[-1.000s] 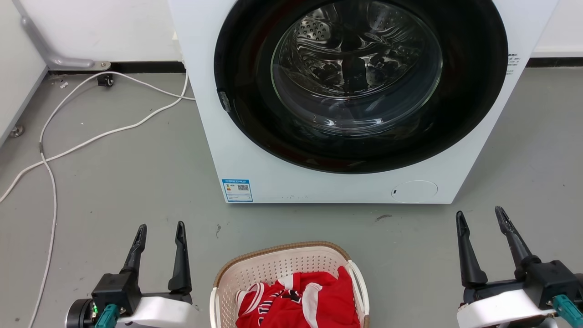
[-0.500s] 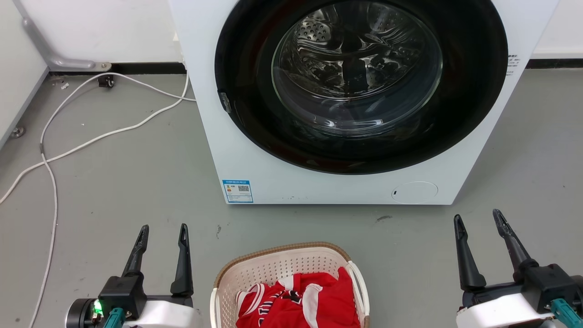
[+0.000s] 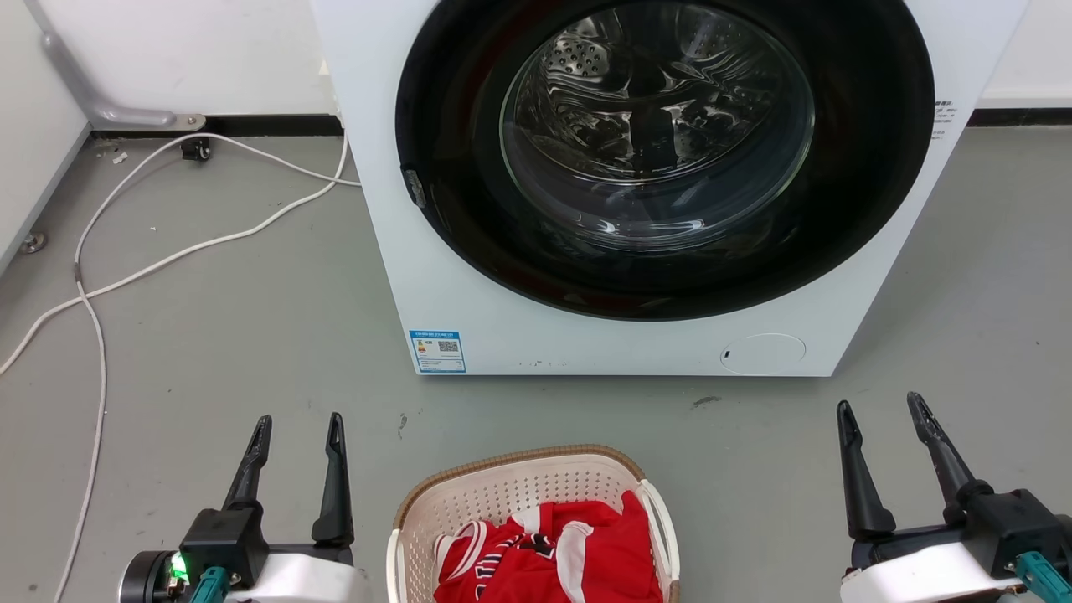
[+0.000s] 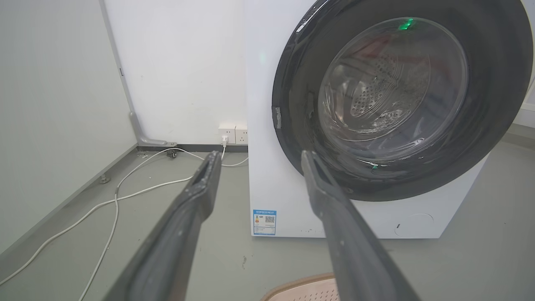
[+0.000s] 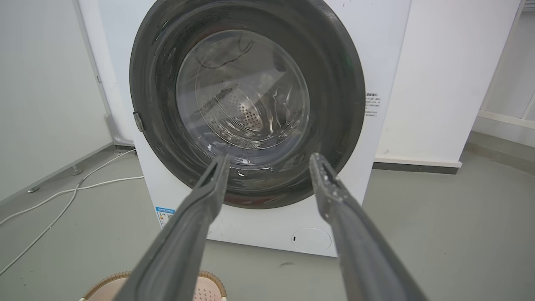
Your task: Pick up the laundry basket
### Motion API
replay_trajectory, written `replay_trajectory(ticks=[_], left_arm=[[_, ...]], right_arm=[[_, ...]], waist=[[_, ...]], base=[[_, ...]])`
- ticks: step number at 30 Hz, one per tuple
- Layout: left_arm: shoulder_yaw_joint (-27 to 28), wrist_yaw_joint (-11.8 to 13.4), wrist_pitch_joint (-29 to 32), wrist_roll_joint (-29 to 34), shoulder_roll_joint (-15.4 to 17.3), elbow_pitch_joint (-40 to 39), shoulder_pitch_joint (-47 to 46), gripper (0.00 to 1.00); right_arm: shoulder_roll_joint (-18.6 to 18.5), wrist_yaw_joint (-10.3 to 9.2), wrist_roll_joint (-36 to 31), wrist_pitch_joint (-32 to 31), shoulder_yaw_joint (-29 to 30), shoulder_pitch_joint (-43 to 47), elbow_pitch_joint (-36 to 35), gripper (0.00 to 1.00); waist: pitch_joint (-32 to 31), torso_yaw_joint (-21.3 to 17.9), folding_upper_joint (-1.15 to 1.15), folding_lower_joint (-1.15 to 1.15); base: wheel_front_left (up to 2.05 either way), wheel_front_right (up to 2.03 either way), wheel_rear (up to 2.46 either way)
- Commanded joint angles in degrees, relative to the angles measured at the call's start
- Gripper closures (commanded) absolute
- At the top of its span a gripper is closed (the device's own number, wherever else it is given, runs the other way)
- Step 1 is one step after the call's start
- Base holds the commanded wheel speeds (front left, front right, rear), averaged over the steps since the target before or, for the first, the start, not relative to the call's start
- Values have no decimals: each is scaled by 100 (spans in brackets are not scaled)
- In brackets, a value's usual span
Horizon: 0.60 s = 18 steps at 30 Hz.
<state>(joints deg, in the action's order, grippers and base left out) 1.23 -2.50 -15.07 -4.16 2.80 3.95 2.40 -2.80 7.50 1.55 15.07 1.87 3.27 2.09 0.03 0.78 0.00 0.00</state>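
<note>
The laundry basket (image 3: 502, 494), cream-white and perforated with a brown woven rim and white side handles, stands on the floor at the bottom centre of the head view, with a red and white garment (image 3: 553, 557) inside. My left gripper (image 3: 300, 421) is open to the basket's left, apart from it. My right gripper (image 3: 879, 404) is open well off to the basket's right. The basket's rim (image 4: 301, 288) peeks in at the bottom of the left wrist view, below the open left gripper (image 4: 260, 155). Another stretch of rim (image 5: 104, 282) lies low in the right wrist view, under the open right gripper (image 5: 269, 158).
A white washing machine (image 3: 502, 327) with its dark round door stands just beyond the basket. White cables (image 3: 151, 268) trail over the grey floor at the left, near a wall (image 3: 25, 151). Wall sockets (image 4: 233, 134) sit behind the machine's left side.
Both grippers have sunk slightly toward the bottom of the head view, the right one more. The basket and washing machine have stayed put.
</note>
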Motion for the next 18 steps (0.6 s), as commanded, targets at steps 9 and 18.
replay_trajectory(ticks=[9,18], left_arm=[[3,48,-16,47,15,24,67,0],[12,65,-16,1,15,26,64,0]], right_arm=[[-15,-2,57,16,1,47,19,0],[-15,-2,35,15,-7,25,-3,0]], waist=[[6,3,0,0],[32,-1,0,0]], base=[[0,0,0],[0,0,0]])
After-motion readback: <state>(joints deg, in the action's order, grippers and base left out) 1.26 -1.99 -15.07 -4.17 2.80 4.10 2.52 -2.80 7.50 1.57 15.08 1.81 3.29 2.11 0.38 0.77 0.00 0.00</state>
